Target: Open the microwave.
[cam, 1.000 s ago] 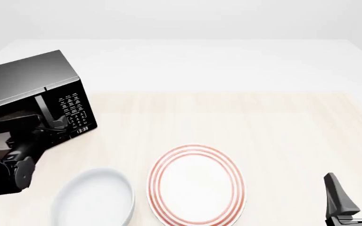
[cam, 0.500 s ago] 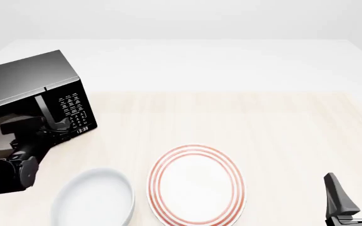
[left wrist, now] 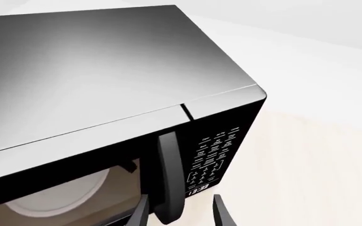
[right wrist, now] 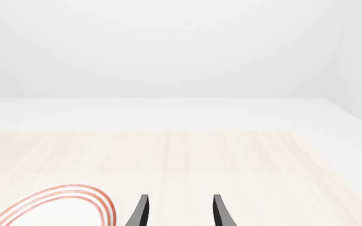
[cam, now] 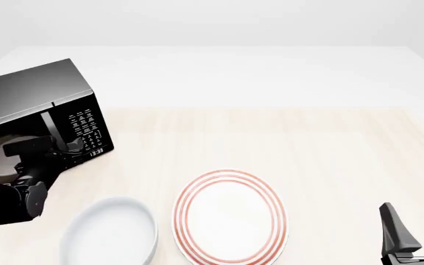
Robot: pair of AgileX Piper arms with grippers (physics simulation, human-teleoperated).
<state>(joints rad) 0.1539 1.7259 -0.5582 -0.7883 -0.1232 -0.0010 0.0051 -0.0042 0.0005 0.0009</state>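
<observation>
Microwave (cam: 39,107) cut off by the frame edge, directly ahead of the left hand (left wrist: 179,214); door handle (left wrist: 168,179) between spread, released fingertips, contact impossible to tell. Hand mostly masked by its own arm from the front. Right hand (cam: 412,227) parted, holding nothing, base cropped, well apart from the microwave.

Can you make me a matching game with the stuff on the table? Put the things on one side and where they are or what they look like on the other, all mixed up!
Things:
1. microwave
2. striped plate
3. plain bowl
4. right gripper

Descriptions:
A. red rings round its rim
B. black, at the table's left
C. open, holding nothing, near right
D. pale, left of the plate

Pairs: 1-B, 2-A, 3-D, 4-C
</observation>
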